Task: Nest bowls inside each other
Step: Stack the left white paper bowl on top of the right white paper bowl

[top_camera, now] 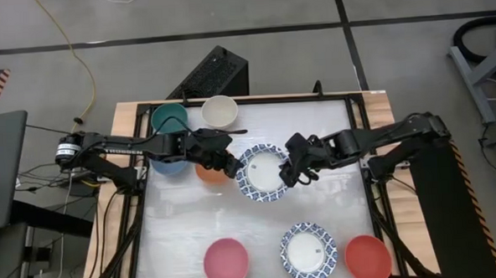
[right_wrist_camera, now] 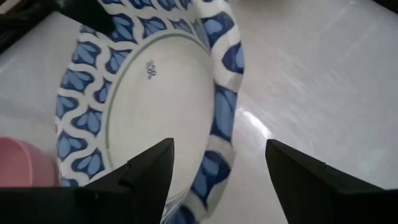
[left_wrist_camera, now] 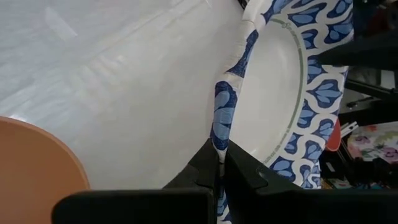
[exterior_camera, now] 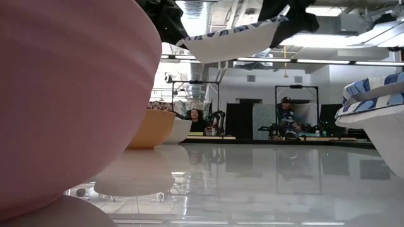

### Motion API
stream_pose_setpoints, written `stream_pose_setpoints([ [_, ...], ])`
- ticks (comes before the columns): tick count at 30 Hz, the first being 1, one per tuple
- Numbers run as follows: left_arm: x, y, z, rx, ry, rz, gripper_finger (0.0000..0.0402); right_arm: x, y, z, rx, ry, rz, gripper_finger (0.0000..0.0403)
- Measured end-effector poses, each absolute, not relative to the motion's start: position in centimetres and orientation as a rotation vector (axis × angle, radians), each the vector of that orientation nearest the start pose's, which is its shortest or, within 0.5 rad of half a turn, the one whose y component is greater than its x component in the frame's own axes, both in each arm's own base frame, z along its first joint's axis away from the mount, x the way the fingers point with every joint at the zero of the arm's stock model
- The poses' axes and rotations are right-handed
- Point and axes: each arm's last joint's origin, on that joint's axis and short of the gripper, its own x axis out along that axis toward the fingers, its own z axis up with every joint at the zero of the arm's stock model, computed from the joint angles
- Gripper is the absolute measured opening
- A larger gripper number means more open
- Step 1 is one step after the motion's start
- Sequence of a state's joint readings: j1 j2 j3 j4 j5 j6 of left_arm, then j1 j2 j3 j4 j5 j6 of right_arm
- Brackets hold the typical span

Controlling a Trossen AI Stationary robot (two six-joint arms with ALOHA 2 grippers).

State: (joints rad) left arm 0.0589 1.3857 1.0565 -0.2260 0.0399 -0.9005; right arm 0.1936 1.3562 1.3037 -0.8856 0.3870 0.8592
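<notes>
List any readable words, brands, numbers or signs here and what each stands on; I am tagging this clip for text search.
None can be read.
Held patterned bowl: a small dark mark on the white centre, too small to read.
Patterned bowl at the table's near edge: a tiny dark mark inside, too small to read.
Left arm's cylindrical base part: a white label, too blurred to read.

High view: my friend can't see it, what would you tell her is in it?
Two dark robot arms meet over a blue-and-white patterned bowl: the left gripper pinches its rim, the right gripper is open at the other side. Pink, patterned and red bowls line the table's near edge.
</notes>
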Motion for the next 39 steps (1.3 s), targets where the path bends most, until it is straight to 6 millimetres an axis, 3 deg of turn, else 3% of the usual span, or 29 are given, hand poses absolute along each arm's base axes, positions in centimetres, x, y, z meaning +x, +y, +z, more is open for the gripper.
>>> stream_pose_setpoints([
  [4,30.43,1.68,28.96,-0.902,0.509,0.267,0.0,26.58,4.1,33.06,0.537,0.756,-0.55,0.026],
  [7,30.43,1.68,28.96,-0.902,0.509,0.267,0.0,26.58,4.05,33.06,0.554,0.751,-0.56,0.0224],
  [17,30.43,1.68,28.95,-0.888,0.511,0.263,0.0,26.6,3.7,32.95,0.576,0.782,-0.541,0.0016],
  [25,30.63,1.74,29.27,-0.807,0.471,0.242,0.0018,26.48,3.7,32.88,0.591,0.797,-0.544,0.0012],
  [39,30.7,1.97,29.81,-0.768,0.482,0.115,0.0187,26.2,3.19,32.87,0.642,0.815,-0.568,0.0009],
])
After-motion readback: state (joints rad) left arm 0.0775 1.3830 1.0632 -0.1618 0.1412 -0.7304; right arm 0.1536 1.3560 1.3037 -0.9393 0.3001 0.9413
